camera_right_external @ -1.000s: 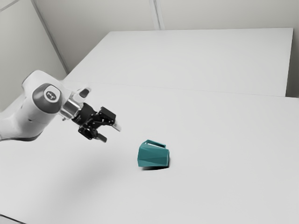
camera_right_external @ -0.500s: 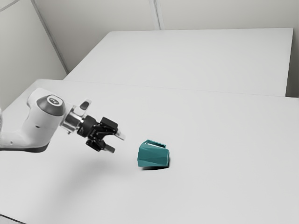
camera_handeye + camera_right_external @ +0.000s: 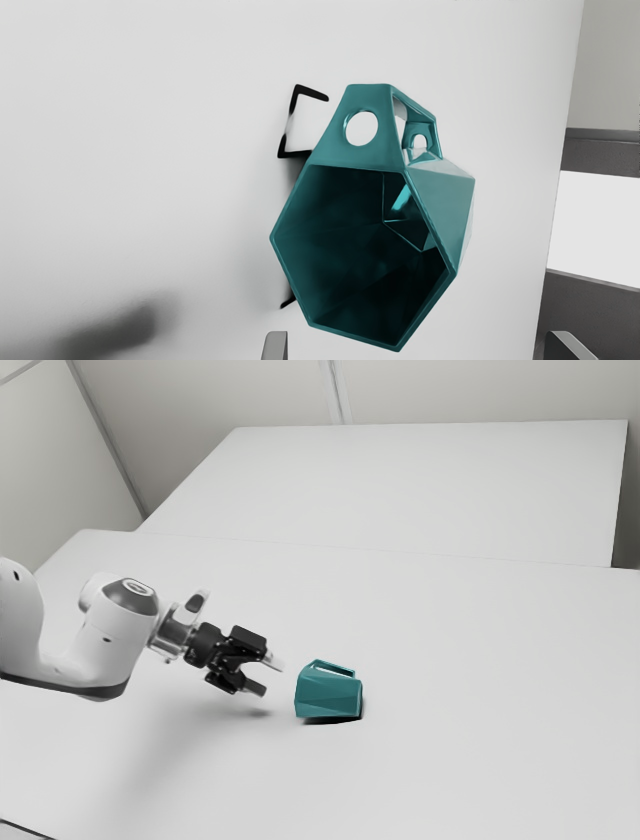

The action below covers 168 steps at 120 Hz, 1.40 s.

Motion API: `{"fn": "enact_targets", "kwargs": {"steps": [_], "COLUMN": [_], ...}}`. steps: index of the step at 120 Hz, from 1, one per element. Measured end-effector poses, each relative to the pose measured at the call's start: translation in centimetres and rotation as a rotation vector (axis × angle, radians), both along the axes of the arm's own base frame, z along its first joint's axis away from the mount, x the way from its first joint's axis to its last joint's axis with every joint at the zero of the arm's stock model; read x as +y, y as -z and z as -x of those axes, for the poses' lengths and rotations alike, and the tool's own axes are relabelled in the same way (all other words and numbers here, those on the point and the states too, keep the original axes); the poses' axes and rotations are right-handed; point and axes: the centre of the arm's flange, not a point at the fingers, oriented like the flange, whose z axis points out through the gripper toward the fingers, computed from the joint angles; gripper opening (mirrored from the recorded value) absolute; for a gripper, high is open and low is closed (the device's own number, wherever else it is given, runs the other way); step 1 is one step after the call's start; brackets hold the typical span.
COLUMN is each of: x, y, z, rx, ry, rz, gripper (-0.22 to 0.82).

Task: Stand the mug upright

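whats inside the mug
Through the open mouth of the mug, I see faceted teal inner walls and part of the base, no contents that I can make out. The rim covers the rest, and shadow hides some of the walls.

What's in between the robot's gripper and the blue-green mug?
Nothing lies between the open gripper and the mug: the exterior view shows a small gap there, with bare white table behind it.

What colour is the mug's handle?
Teal handle, the same as the body; clearest in the wrist view.
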Motion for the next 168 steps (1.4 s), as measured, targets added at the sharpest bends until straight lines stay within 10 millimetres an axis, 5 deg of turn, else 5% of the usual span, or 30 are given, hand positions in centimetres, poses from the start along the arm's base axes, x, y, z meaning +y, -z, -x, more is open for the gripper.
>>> {"fn": "enact_targets", "kwargs": {"steps": [33, 58, 104, 168], "x": [-0.8, -3.8, -4.9, -6.4], "y": [1.0, 1.9, 2.9, 3.3], "z": [-1.3, -2.3, -4.1, -4.3], "rx": [-0.049, -0.072, -0.103, -0.121], "ry": [0.005, 0.059, 0.094, 0.102], "rz": [0.023, 0.035, 0.038, 0.067], "gripper": [0.54, 0.54, 0.51, 0.08]}}
